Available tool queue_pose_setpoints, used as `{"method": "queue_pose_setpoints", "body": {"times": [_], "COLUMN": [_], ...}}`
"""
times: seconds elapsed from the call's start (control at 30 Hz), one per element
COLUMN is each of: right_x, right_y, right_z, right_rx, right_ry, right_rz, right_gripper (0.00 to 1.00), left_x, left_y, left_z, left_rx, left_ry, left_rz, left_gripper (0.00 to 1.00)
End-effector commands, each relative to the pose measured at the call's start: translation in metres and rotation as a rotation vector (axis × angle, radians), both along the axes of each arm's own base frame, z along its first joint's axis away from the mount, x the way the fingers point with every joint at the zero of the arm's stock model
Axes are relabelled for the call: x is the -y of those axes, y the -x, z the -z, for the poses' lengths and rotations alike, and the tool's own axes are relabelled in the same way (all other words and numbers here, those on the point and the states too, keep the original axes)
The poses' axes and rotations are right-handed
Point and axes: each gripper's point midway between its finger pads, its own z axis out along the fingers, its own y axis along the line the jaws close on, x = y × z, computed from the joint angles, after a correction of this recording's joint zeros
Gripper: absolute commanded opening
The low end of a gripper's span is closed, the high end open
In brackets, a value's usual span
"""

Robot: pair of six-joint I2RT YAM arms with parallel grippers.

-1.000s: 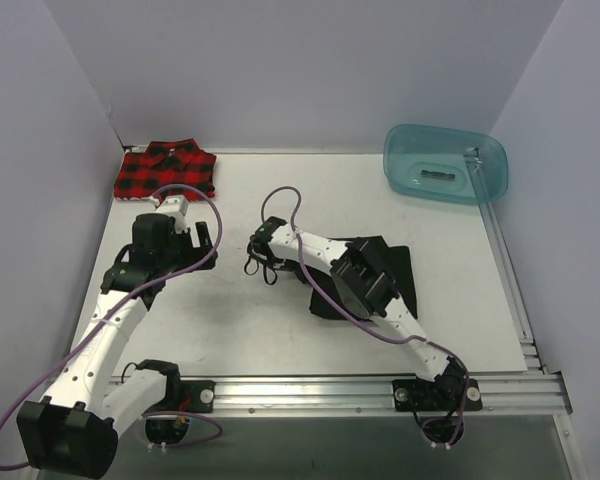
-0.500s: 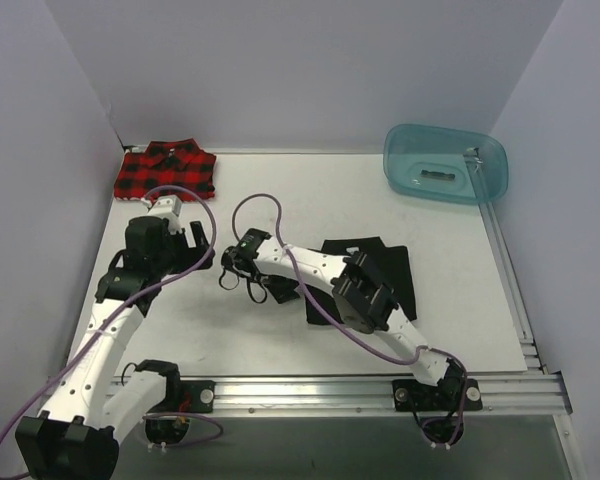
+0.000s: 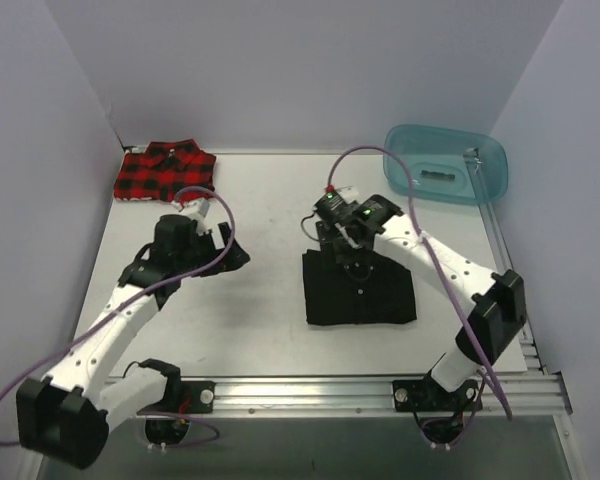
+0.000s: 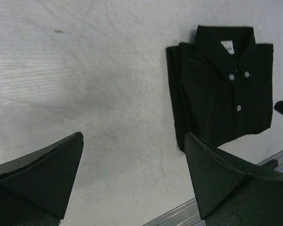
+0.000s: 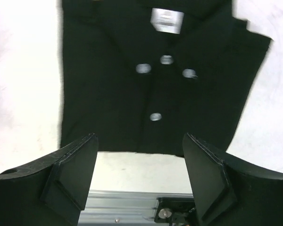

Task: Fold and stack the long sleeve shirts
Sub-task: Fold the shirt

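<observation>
I see the black shirt folded near the middle of the surface and the plaid flannel shirt folded at 10 o'clock. I judge stacking is not yet done. The left end effector and the right end effector gape wide, holding nothing.

Cannot see the collar of the black shirt from above, under the right end effector. Blurred and top-cropped in right wrist view. Cannot identify what lies in the teal tub.

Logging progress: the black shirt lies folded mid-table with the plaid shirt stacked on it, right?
No. The black shirt lies folded mid-table, but the plaid shirt is not on it: the top external view shows it apart, in the far left corner.
</observation>
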Motion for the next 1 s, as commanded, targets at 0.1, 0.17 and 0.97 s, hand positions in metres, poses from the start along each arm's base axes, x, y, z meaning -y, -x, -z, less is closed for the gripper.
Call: {"method": "queue_pose_setpoints", "body": {"times": [0.1,0.17,0.97], "right_x": [0.04,0.054,0.081], "right_y": [0.0,0.002,0.018], "right_z": [0.012,0.015,0.032], "right_rx": [0.055,0.088,0.126], "right_ry": [-0.301,-0.388,-0.572], "right_rz": [0.154,0.213,0.265], "right_gripper": [0.72,0.72,0.71], "left_x": [0.097,0.122,0.198], "left_y": [-0.029,-0.039,-0.058], "left_z": [0.0,0.013,0.15], "left_rx": [-0.008,-0.049,-0.262], "left_ry": [0.127,0.13,-0.086], "left_rz": [0.135,0.159,0.212], "left_gripper": [0.97,0.97,0.54]}}
